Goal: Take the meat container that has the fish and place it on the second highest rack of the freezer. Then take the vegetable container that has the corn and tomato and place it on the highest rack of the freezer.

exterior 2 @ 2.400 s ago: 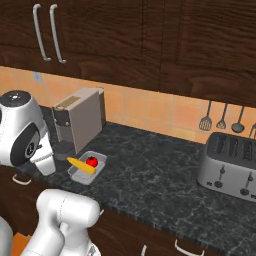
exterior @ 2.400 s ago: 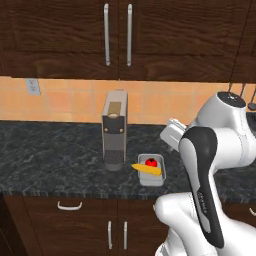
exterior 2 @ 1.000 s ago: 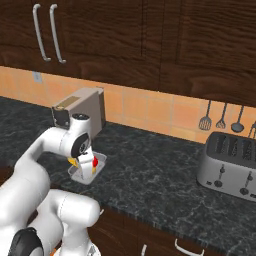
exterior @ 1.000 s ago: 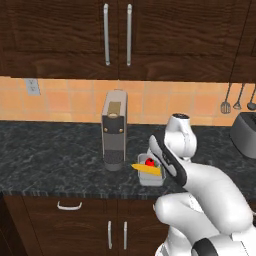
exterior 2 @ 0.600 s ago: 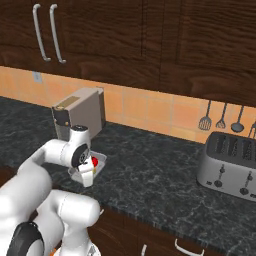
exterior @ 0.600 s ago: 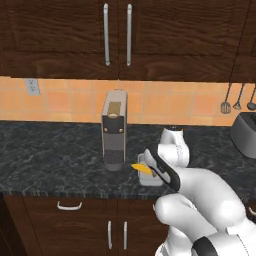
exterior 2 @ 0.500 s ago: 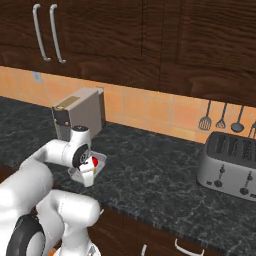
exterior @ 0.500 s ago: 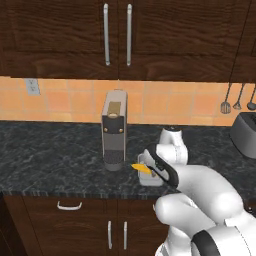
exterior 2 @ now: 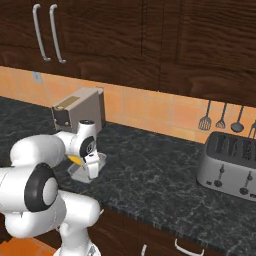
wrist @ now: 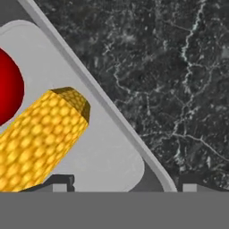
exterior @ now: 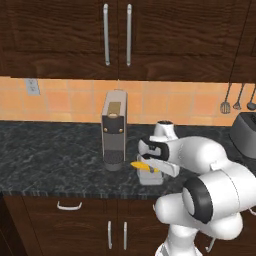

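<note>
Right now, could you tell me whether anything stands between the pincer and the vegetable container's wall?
Nothing visible does: the pincer straddles the vegetable container wall, corn and tomato lying inside, clear of it.

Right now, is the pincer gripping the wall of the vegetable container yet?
Cannot tell. In the hand view the pincer straddles the vegetable container wall, one fingertip inside by the corn, but contact isn't plain.

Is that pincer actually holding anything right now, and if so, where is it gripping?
Nothing is gripped yet, as far as I can tell. The pincer straddles a wall of the vegetable container, one fingertip inside by the corn, the other outside over the counter.
</note>
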You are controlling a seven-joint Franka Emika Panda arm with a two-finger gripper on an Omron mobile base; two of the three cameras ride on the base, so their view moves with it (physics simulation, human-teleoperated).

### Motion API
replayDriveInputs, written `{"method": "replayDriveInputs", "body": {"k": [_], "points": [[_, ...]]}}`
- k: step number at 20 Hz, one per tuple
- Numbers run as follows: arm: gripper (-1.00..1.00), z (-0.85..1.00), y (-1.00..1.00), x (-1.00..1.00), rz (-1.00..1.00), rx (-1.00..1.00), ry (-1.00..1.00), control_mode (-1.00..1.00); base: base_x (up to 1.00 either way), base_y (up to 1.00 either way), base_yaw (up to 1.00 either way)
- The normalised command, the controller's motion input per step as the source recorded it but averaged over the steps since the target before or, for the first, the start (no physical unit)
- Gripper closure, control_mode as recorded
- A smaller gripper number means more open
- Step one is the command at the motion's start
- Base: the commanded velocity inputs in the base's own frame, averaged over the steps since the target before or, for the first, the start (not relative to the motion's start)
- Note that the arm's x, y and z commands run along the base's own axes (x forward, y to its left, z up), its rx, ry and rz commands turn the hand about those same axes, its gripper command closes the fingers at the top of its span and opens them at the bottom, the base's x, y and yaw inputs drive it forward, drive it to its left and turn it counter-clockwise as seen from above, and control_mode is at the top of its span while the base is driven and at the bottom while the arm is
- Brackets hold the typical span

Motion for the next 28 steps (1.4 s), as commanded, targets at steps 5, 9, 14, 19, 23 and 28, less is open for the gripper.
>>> {"method": "replayDriveInputs", "body": {"k": [5,9,14,19,23,28], "points": [[-1.00,-0.25,0.00,-0.14,0.00,-0.01,0.00,-1.00,0.00,0.00,0.00],[-1.00,-0.28,0.00,-0.65,0.00,0.00,0.00,-1.00,0.00,0.00,0.00],[-1.00,-0.25,0.00,-0.48,0.00,0.00,0.00,-1.00,0.00,0.00,0.00],[-1.00,-0.26,0.00,0.15,0.00,0.00,0.00,-1.00,0.00,0.00,0.00],[-1.00,-0.47,0.00,-0.04,0.00,0.00,0.01,-1.00,0.00,0.00,0.00],[1.00,-0.57,0.01,0.00,0.00,0.00,0.09,-1.00,0.00,0.00,0.00]]}}
